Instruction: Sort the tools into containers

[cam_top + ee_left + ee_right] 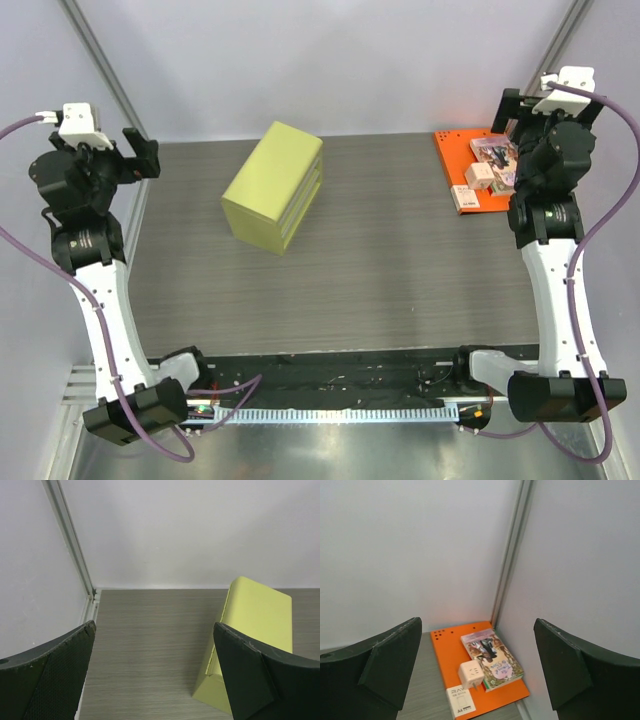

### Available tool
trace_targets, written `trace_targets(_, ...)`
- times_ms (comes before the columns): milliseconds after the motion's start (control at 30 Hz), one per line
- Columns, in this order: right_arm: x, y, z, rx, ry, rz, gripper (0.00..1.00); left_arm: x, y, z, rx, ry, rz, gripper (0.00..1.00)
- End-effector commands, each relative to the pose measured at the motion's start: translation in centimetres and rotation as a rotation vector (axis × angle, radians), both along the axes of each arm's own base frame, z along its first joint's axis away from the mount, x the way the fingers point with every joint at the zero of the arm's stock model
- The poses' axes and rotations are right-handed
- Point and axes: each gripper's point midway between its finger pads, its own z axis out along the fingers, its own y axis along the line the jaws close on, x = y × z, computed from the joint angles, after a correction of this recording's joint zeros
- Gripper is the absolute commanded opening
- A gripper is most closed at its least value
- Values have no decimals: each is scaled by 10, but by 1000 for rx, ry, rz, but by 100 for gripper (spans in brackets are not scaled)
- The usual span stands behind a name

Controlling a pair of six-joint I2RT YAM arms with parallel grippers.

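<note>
Box (pixel 272 187) yellow-green, right pincer (pixel 477 630) agape

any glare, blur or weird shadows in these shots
Top external: soft even light, no hard shadows, glare on the metal ledge at the near edge. Left wrist: tabletop sharp, dark fingers slightly soft. Right wrist: orange board throws a reddish tint on the wall; no motion blur.

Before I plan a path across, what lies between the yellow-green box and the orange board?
Nothing. The top view shows only bare grey tabletop between the yellow-green box and the orange board.
</note>
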Motion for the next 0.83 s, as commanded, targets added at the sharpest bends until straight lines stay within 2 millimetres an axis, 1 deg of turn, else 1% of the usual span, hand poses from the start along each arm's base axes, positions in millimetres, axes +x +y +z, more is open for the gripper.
trace_targets(0, -9, 21, 23, 80, -50, 107, 100, -3, -2, 24, -30, -63, 12, 100)
trace_targets(100, -10, 20, 25, 83, -57, 104, 100, -6, -3, 30, -23, -73, 8, 100)
trace_targets(300, -15, 19, 33, 147, -101, 99, 100, -7, 1, 39, -15, -89, 36, 100)
trace_targets(467, -14, 16, 30, 125, -93, 83, 100, -12, 1, 54, -2, -118, 44, 100)
trace_targets(633, -12, 12, 27, 125, -97, 56, 100, -11, 1, 56, -7, -115, 43, 100)
trace_targets(800, -15, 9, 30, 126, -108, 38, 100, -9, 0, 52, -13, -108, 37, 100)
